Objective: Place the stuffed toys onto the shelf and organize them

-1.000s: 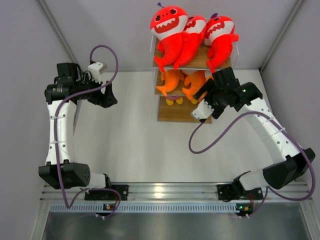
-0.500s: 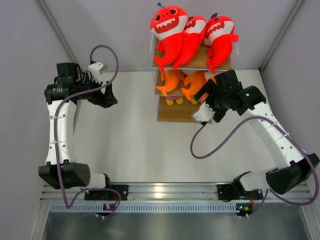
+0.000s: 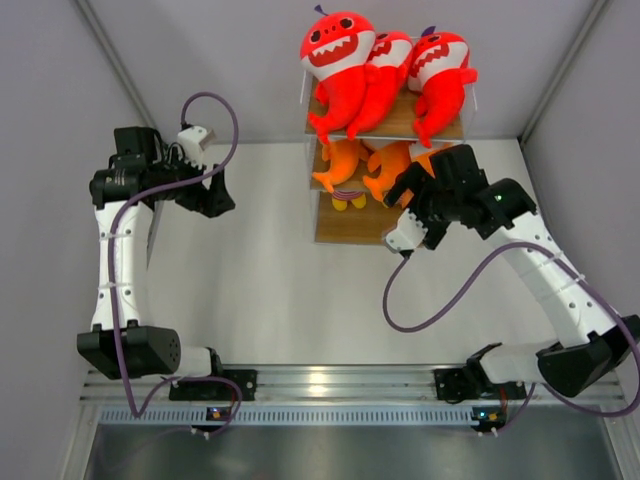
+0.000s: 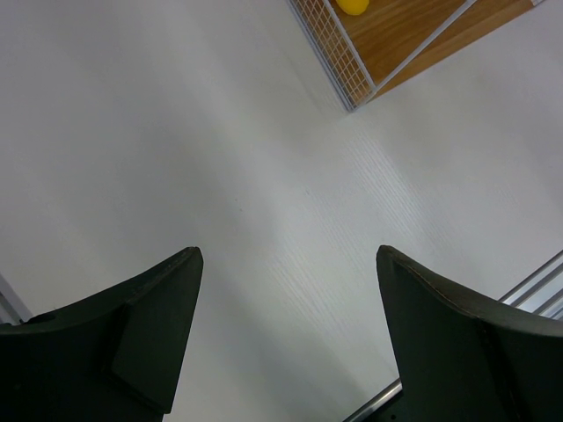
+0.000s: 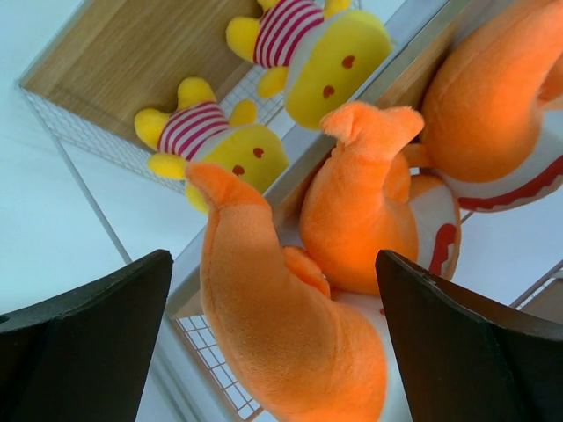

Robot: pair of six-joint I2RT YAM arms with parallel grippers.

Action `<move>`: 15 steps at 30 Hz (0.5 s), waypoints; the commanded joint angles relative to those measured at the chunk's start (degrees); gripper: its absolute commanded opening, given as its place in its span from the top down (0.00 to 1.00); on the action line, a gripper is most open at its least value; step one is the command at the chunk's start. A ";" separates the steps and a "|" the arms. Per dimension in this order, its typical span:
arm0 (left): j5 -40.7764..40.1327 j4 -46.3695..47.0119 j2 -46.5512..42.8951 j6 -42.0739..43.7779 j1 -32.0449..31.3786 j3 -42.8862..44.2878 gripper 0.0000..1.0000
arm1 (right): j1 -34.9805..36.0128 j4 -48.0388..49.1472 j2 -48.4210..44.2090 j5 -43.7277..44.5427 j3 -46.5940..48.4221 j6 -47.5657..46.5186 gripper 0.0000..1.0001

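Observation:
The shelf stands at the back centre. Three red sharks lie on its top board. Orange fish lie on the middle board. My right gripper is open at the shelf's right side, level with the middle board. In the right wrist view the right gripper has its jaws wide apart on either side of an orange fish without touching it; two more fish lie beyond. My left gripper is open and empty, far left of the shelf. In the left wrist view it hangs over bare table.
Two yellow toys with red-striped bands sit on the shelf's bottom board. The shelf's corner shows in the left wrist view. Grey walls close in both sides. A metal rail runs along the near edge.
My right gripper has opened wider and moved a little nearer, still at the shelf's middle board. The left arm has not moved.

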 commanded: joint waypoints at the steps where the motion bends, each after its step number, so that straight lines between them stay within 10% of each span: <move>1: 1.25 0.13 -2.16 1.13 0.38 -0.34 0.14 | 1.64 -0.85 -4.22 -8.19 -0.65 -40.28 0.01; 15: 1.87 0.13 -3.48 1.74 0.38 -1.83 0.14 | 5.06 -1.65 -8.53 -13.37 -3.11 -36.42 0.01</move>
